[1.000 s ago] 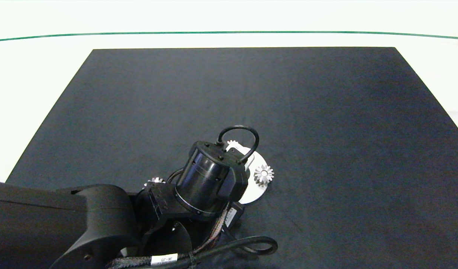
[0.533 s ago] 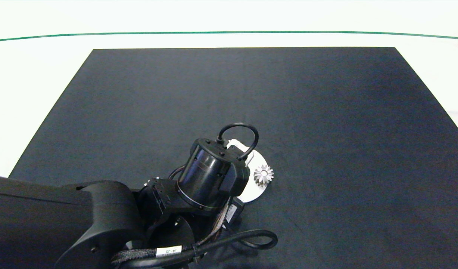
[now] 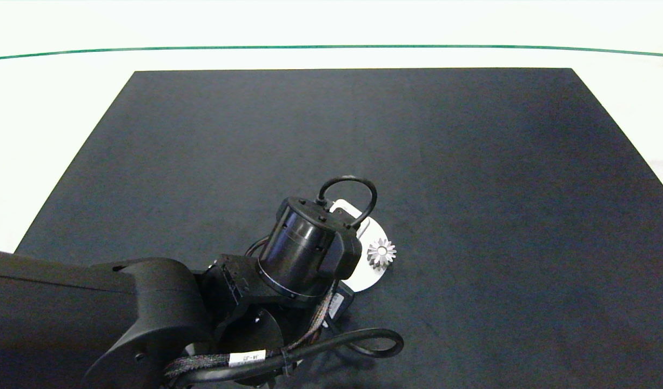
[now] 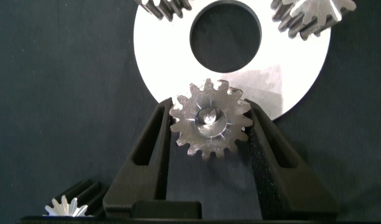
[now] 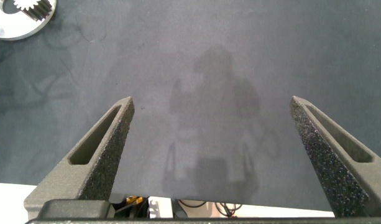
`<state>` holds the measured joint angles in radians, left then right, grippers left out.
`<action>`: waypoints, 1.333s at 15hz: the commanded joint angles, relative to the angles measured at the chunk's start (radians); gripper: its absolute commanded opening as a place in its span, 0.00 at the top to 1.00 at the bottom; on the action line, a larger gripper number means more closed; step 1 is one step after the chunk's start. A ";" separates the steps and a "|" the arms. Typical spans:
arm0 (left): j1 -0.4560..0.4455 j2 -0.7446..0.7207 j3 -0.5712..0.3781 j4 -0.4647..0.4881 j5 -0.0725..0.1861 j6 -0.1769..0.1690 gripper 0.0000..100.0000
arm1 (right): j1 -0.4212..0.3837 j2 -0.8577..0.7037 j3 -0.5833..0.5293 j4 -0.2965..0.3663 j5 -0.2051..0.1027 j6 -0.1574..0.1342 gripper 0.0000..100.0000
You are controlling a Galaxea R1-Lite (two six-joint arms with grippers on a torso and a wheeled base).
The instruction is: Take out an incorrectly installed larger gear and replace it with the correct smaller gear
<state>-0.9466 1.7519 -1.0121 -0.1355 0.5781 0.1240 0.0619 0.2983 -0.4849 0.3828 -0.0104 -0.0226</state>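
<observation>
Removing the larger gear from the disc

The left tool (image 4: 209,104) is clenched on the larger gear (image 4: 210,119), one finger against the teeth on each side. The gear sits at the rim of the white disc (image 4: 159,56), partly overhanging the dark surface (image 4: 53,93). The smaller gear (image 4: 64,206) lies off the disc, beside the tool. The right tool (image 5: 212,102) hangs released, well apart. The gear is judged rigid, dense and slick: grip across opposite teeth, squarely, or it may twist out
</observation>
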 commanded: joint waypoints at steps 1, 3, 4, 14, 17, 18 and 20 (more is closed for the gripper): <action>0.000 0.000 0.006 -0.001 0.003 0.000 0.84 | 0.001 -0.001 0.002 0.002 0.000 0.000 0.00; 0.000 0.000 0.017 -0.001 0.003 -0.001 0.84 | -0.001 -0.001 0.002 0.002 0.000 0.000 0.00; -0.001 0.000 0.017 0.004 0.002 -0.001 0.84 | -0.001 -0.001 0.002 0.002 0.000 0.000 0.00; -0.003 0.001 -0.036 0.096 -0.001 0.002 0.84 | -0.001 -0.001 0.002 0.002 0.000 0.000 0.00; -0.003 0.018 -0.037 0.096 -0.003 0.002 0.84 | 0.001 -0.001 0.002 0.002 0.000 0.000 0.00; -0.003 0.021 -0.037 0.096 -0.003 0.002 0.84 | 0.001 -0.001 0.002 0.002 0.000 0.000 0.00; -0.004 0.034 -0.043 0.096 -0.003 0.002 0.84 | 0.001 -0.001 0.002 0.002 0.000 0.000 0.00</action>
<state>-0.9506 1.7732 -1.0534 -0.0402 0.5728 0.1249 0.0626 0.2977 -0.4834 0.3828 -0.0109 -0.0226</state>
